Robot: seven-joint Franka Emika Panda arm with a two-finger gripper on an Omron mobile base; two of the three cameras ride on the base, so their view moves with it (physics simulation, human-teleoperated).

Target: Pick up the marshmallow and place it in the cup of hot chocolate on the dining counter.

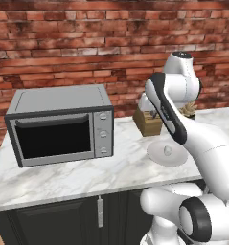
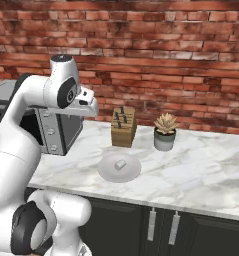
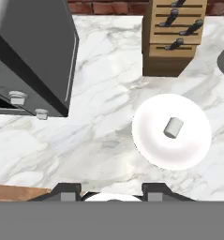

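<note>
Arm Poised High Over Marble Counter

Arm is folding up above the marble counter (image 1: 87, 174), my hand pointing down beside the microwave (image 1: 61, 124). I am looking onto the white plate (image 3: 155, 140), where the marshmallow (image 3: 173, 127) is lying near the middle. My gripper (image 3: 112, 191) is holding nothing, fingertips (image 3: 69, 192) standing apart.

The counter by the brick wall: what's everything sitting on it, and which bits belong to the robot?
marshmallow: one, white-grey, lying on the plate
plate: one, white, round, on the counter in front of the knife block
knife block: one, wooden, dark handles, near the wall
potted succulent: one, beige in a grey pot, right of the knife block
microwave: one, silver, dark door, left end
counter: one, white marble, dark cabinets below
arm: one, white, dark joints
gripper: one, dark fingertips, above the counter, holding nothing
</note>
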